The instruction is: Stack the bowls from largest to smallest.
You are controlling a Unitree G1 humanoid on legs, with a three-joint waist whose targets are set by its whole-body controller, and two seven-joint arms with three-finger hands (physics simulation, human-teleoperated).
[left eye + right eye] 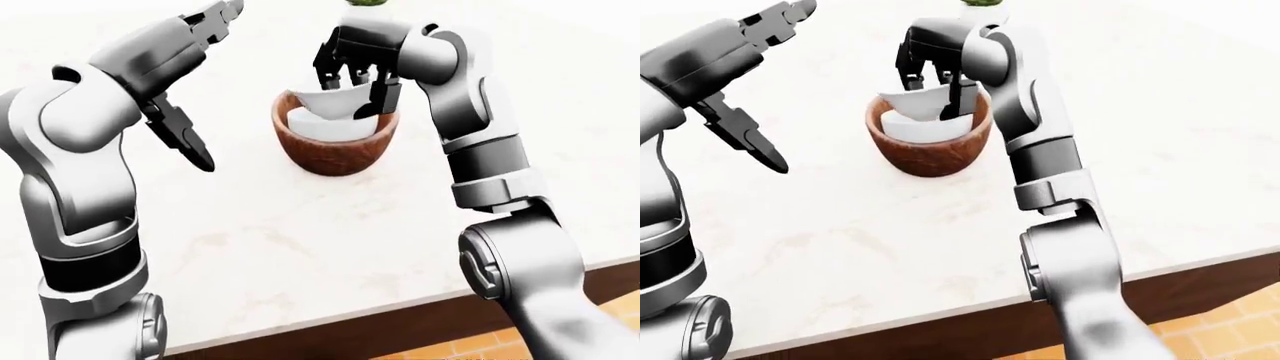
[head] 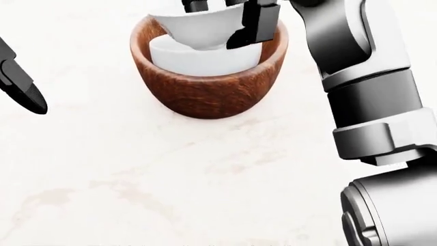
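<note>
White small bowl [image 1: 332, 103] (tilted, gripped by right fingers [image 1: 384, 95]) sits over nested bowls; left fingers [image 1: 185, 135] splayed.

The wooden bowl's [image 2: 205, 92] mouth is blocked by 2 white bowls [image 2: 198, 59] and the right hand [image 1: 355, 71]; the marble counter [image 2: 170, 174] around lies open.

A brown wooden bowl [image 1: 335, 142] stands upright on the pale marble counter, at about twelve o'clock in the left-eye view. A white bowl [image 2: 205, 59] sits nested inside it, rim just above the wood at eleven o'clock. A smaller white bowl [image 1: 332, 102] tilts above that one, over the twelve o'clock rim.
</note>
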